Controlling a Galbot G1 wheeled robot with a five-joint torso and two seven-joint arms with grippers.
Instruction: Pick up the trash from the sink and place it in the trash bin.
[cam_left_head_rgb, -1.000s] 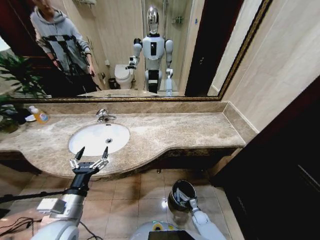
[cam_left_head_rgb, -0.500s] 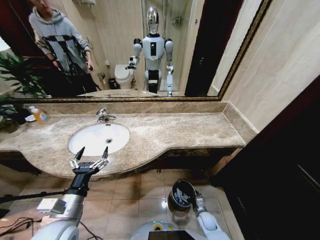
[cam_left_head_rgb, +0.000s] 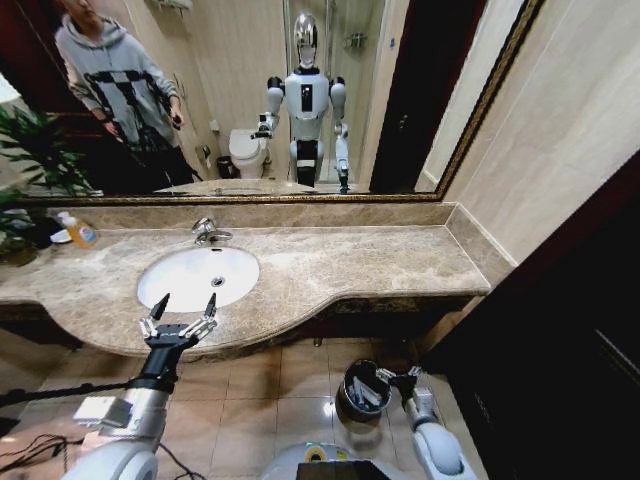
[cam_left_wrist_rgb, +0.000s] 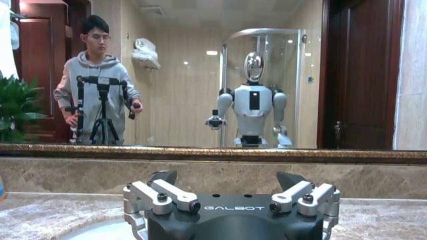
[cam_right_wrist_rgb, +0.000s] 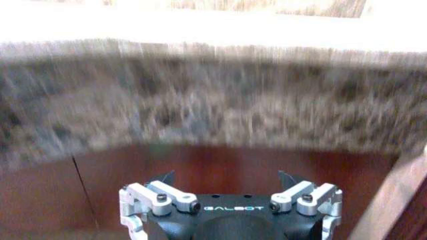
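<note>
Standing at the vanity, I count one sink (cam_left_head_rgb: 197, 276), one trash bin (cam_left_head_rgb: 361, 388) and two end effectors. The sink is a wide oval basin of smooth white porcelain, left of centre in the head view, with a chrome faucet (cam_left_head_rgb: 209, 231) at its far rim and a small dark drain. Whether any trash lies in the bowl I cannot tell from here. It is set into a mottled beige marble worktop (cam_left_head_rgb: 350, 265) with a curved front edge, backed by a large mirror in a gilt frame.

The bin stands on the glossy tiled floor at the lower centre of the frame — a small round dark metal cylinder with a shiny rim. Inside it some pale pieces show against the dark wall; how many I cannot make out.

The left end effector (cam_left_head_rgb: 182, 313) hangs at the lower left, just in front of the worktop's edge before the basin, its dark-tipped fingers spread wide and holding nothing. The right end effector (cam_left_head_rgb: 398, 376) sits just beside the bin's right rim, fingers parted and empty.

One orange-yellow bottle (cam_left_head_rgb: 78, 231) with a white cap stands at the far left of the worktop, beside a leafy green plant (cam_left_head_rgb: 30, 160).
</note>
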